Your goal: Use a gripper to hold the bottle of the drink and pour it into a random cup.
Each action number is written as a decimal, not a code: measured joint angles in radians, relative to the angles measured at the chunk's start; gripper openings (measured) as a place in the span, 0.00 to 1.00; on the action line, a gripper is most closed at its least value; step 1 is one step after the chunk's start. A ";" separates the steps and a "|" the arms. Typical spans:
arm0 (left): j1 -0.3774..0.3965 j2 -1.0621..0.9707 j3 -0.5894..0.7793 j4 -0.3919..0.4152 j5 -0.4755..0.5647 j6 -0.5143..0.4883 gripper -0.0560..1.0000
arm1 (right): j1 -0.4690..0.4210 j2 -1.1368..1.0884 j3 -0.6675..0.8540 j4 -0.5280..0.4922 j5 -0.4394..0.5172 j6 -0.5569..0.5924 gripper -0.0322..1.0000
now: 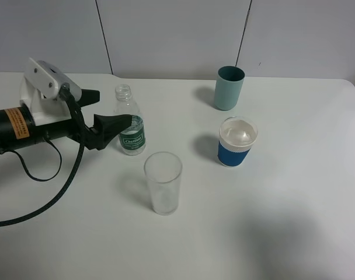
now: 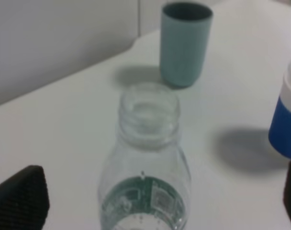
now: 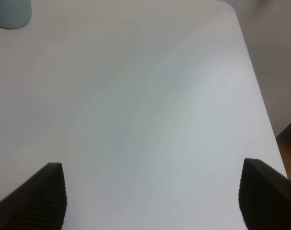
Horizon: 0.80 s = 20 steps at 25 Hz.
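Exterior high: bottle (image 1: pixel 129 123) upright just beyond open left claw's (image 1: pixel 108 114) fingers.

One bottle (image 1: pixel 129 128), one glass (image 1: pixel 163 182), two cups: teal (image 1: pixel 229 87) at 1 o'clock, blue-banded (image 1: pixel 236 142) at 3.

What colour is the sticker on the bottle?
Green with white lettering on the bottle, clearest in the exterior high view.

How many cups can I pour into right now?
3: teal cup at the back, blue-banded cup in front of it, clear glass nearest, in front of the bottle.
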 joint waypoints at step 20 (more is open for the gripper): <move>0.000 -0.798 -0.175 -0.212 1.117 -0.133 0.99 | 0.000 0.000 0.000 0.000 0.000 0.002 0.75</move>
